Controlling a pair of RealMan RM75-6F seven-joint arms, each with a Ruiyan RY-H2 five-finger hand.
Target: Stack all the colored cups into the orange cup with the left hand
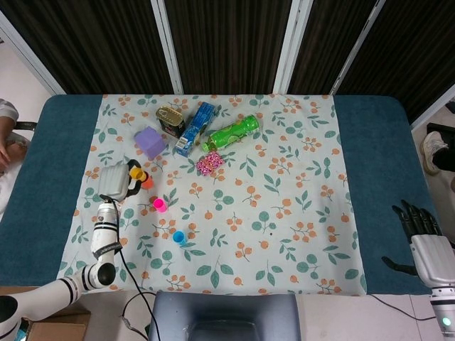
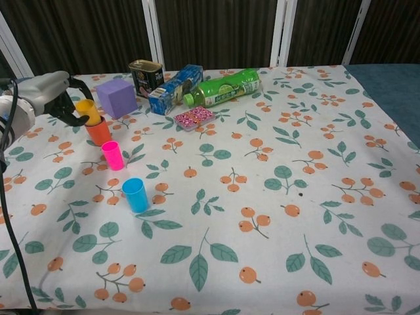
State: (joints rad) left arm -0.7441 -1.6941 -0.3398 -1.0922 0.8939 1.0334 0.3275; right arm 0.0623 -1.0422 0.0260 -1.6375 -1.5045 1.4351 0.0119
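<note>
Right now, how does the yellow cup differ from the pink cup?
The yellow cup is held by the left hand, tilted, over the orange cup; the pink cup stands free on the cloth, upright. They also differ in colour. Both look like small plastic cups of similar shape.

Left hand (image 2: 58,97) grips the yellow cup (image 2: 86,111), whose base sits in the mouth of the orange cup (image 2: 100,132). Pink cup (image 2: 112,155) stands just in front of the orange cup; blue cup (image 2: 136,195) farther forward. Purple cube (image 2: 117,97) sits just behind the orange cup.
</note>
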